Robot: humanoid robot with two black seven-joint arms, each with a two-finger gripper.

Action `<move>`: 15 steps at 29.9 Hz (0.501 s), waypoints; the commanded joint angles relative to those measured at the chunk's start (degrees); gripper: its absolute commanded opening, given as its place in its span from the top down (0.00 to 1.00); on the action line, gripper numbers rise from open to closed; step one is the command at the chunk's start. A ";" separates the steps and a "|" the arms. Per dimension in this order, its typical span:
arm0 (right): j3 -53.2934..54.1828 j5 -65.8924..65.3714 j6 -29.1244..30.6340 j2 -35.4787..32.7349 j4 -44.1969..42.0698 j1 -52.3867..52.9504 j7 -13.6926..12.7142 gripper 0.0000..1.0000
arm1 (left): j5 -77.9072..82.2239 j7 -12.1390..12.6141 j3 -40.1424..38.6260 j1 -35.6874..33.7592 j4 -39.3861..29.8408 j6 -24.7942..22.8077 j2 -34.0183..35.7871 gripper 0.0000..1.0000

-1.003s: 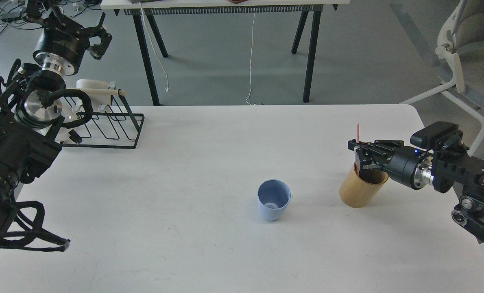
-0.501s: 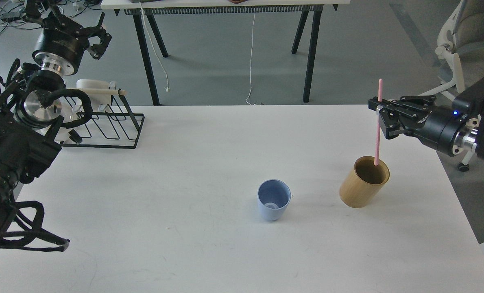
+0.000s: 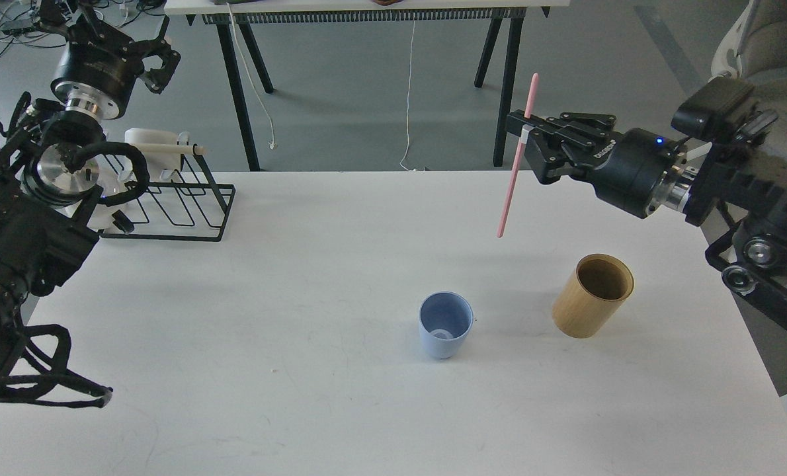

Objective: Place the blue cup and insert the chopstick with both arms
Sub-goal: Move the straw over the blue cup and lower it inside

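The white counter (image 3: 301,277) fills most of the frame, running from the lower edge up past the middle. The left arm (image 3: 30,218) takes up the left edge, a black mass of cabled joints and silver round fittings; its left gripper (image 3: 159,56) sits in the upper left corner above the floor, and its jaws are wide open. The right arm (image 3: 731,192) enters from the right edge, and its right gripper (image 3: 524,132) reaches into the upper right of the frame, jaws closed on the chopstick (image 3: 516,158) near its upper part. The pink chopstick hangs nearly upright, slightly tilted, its lower tip in the air above the counter, well apart from both vessels. A black wire rack (image 3: 175,205) stands at the counter's upper left. The tan holder (image 3: 592,295) stands right of centre, leaning a little. Just left of it, near the centre, the blue cup (image 3: 445,325) stands upright, mouth open upward.
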 commanded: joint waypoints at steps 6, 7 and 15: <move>-6.53 -1.14 -0.01 9.78 -0.86 -2.83 -1.69 0.96 | 0.00 -0.03 0.00 -0.07 0.01 0.00 -0.02 0.00; -7.15 -1.66 -0.01 10.13 -0.95 -2.92 -1.95 0.96 | 0.00 -0.03 0.00 -0.07 0.01 0.00 -0.02 0.00; -8.47 -5.89 -0.01 10.31 -2.27 -3.63 -2.57 0.96 | 0.00 -0.03 0.00 -0.07 0.01 0.00 0.07 0.00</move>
